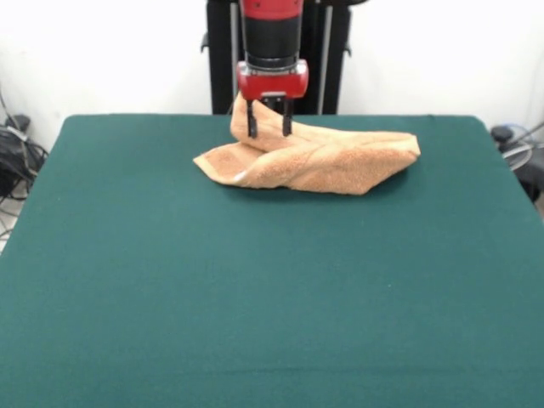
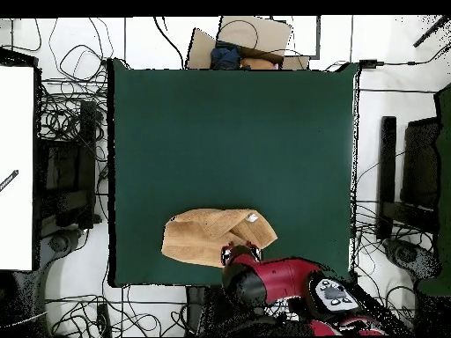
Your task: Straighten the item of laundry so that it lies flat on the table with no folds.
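Green felt table (image 1: 255, 297): one item. Towel (image 1: 323, 157), orange-tan terry, bunched and folded over, lying at the edge nearest my base. My gripper (image 1: 269, 129): fingers apart, straddling a raised fold at one end, not clamped. Handling est.: soft, light, limp; pinch a hemmed corner, pull outward.

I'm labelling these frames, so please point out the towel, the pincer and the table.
towel (image 1: 340, 157): front view, on its folded middle.
pincer (image 1: 269, 127): front view, midway between its two dark fingertips.
table (image 1: 272, 289): front view, on the bare green top.
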Tool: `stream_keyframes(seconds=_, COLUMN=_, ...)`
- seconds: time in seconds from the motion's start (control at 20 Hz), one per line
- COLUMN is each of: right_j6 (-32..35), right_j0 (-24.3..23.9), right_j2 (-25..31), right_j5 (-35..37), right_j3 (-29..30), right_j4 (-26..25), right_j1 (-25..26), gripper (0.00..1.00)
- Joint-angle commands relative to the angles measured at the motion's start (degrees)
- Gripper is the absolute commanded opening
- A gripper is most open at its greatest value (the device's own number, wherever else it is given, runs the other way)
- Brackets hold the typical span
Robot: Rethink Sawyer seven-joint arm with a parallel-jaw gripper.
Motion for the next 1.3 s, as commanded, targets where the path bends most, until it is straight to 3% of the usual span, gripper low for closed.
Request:
stream_keyframes(seconds=0.05, right_j6=7.6, right_j0=0.7, right_j2=-2.7, right_j5=-6.3, right_j3=-6.9, right_j4=0.4, right_j1=7.2, gripper=1.00)
stream_keyframes(seconds=0.6, right_j6=8.3, right_j0=1.0, right_j2=-3.6, right_j5=-11.0, right_j3=-5.8, right_j4=2.1, right_j1=12.5, gripper=1.00)
stream_keyframes(seconds=1.0, right_j6=11.3, right_j0=2.4, right_j2=-2.8, right_j5=-12.5, right_j3=-0.1, right_j4=4.4, right_j1=13.7, gripper=1.00)
stream_keyframes(seconds=1.3, right_j6=12.5, right_j0=2.8, right_j2=-1.3, right_j5=-9.7, right_j3=3.2, right_j4=8.0, right_j1=12.1, gripper=1.00)
